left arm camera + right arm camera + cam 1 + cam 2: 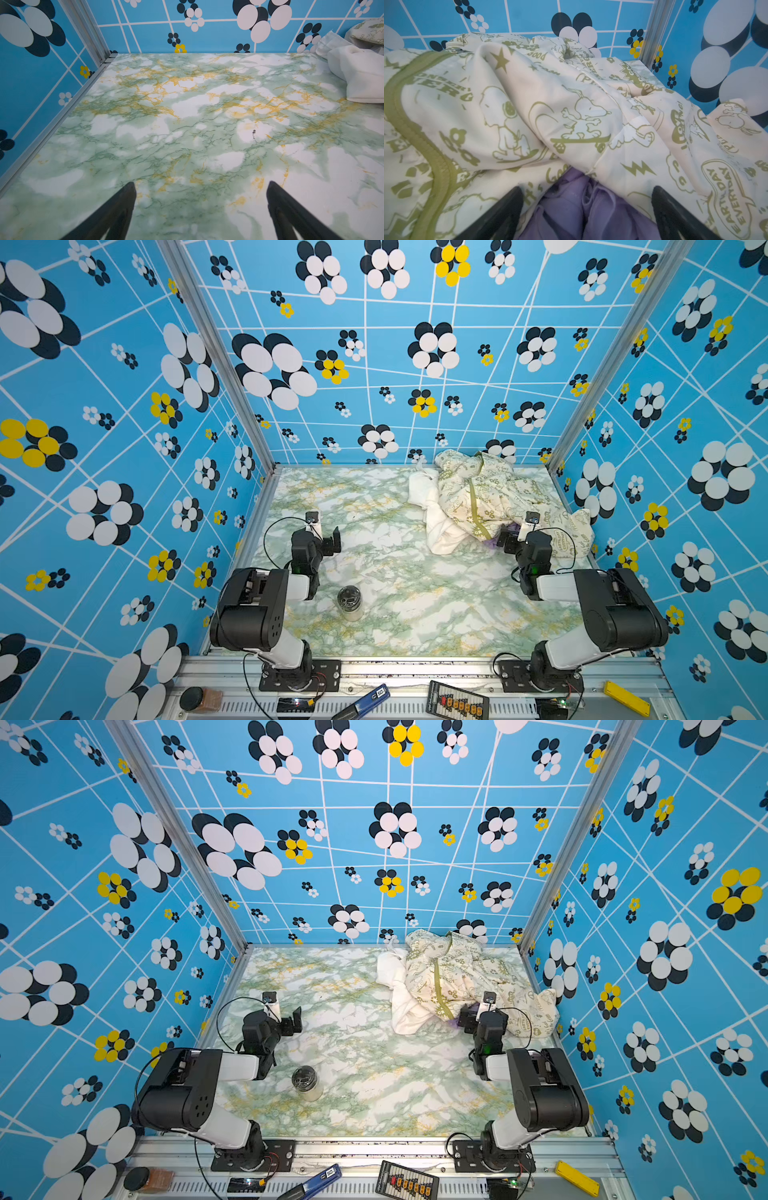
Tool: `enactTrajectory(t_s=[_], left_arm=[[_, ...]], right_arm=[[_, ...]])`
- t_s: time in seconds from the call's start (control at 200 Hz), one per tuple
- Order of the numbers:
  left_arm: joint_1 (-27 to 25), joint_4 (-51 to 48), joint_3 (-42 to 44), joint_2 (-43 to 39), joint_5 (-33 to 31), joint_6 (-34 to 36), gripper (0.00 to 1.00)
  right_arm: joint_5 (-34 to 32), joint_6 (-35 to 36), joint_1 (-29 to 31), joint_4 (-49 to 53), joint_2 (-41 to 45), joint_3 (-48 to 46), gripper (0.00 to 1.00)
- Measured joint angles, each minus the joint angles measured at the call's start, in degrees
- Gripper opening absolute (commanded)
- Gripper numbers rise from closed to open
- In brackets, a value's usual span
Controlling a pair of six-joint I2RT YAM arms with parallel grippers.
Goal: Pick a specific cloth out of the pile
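Right wrist view: purple cloth (pixel 571 218) framed by right gripper (pixel 586 188), fingers wide | left gripper (pixel 200 183) wide, empty | risk: overlapping printed cloth (pixel 508 93) could be pinched too.

Crumpled lavender cloth (pixel 577 209), mostly under the near edge of the cream-and-white pile (pixel 498 493).

Thin, smooth fabric forms the cloth (pixel 581 209), matt creased fabric the pile (pixel 529 93); the table (pixel 187 128) looks smooth.
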State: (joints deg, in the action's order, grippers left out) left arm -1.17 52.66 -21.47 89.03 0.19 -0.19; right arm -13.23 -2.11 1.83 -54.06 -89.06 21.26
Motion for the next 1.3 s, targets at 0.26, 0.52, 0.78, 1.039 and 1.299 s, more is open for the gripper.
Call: enactTrajectory(t_s=[0.26, 0.52, 0.78, 1.039, 1.299], left_arm=[[0.0, 0.0, 0.0, 0.0, 0.0, 0.0, 0.99], [0.0, 0.0, 0.0, 0.0, 0.0, 0.0, 0.99], [0.0, 0.0, 0.0, 0.0, 0.0, 0.0, 0.99], [0.09, 0.02, 0.0, 0.0, 0.09, -0.04, 0.99], [0.46, -9.42, 0.04, -13.53, 0.07, -0.72, 0.99]], right_arm=[[0.0, 0.0, 0.0, 0.02, 0.0, 0.0, 0.99], [0.0, 0.0, 0.0, 0.0, 0.0, 0.0, 0.99], [0.0, 0.0, 0.0, 0.0, 0.0, 0.0, 0.99], [0.02, 0.0, 0.0, 0.07, 0.07, 0.0, 0.99], [0.07, -0.02, 0.02, 12.37, 19.06, 0.09, 0.99]])
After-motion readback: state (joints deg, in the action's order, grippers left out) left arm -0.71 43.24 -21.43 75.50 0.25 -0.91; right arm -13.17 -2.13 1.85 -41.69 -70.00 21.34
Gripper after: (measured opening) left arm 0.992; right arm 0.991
